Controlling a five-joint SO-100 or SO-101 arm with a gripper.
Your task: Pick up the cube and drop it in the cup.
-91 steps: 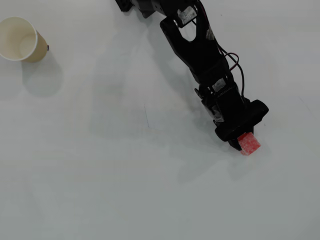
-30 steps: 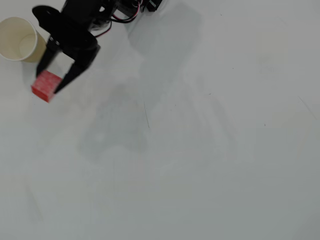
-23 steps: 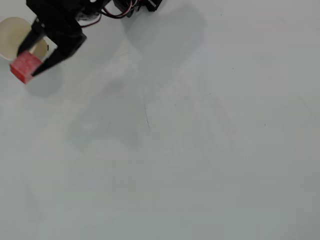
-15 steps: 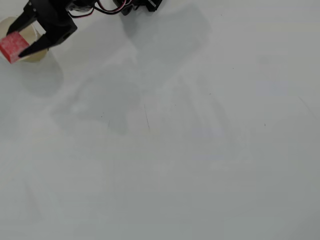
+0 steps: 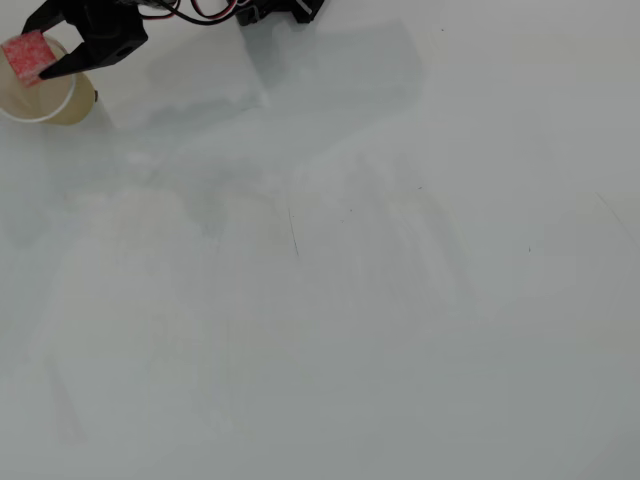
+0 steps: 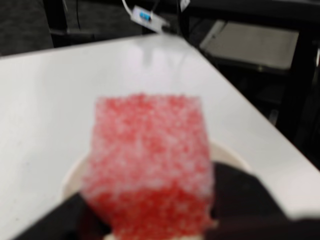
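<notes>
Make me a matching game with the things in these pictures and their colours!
Things:
1. cube
2. cup
3. end effector
4. table

Colours:
A. white
B. black
C. red with whitish speckles
D. beige

Right pairs: 1-C, 2-D, 3-B, 4-A

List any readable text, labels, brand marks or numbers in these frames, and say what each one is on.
No readable text in either view.
The cube, held by the gripper: only red and whitish speckle, no print.
The cup: plain beige wall, no print visible.
The table: bare white, only faint scuffs.
A small white part with a blue patch at the table's far edge in the wrist view: too blurred to read.
</notes>
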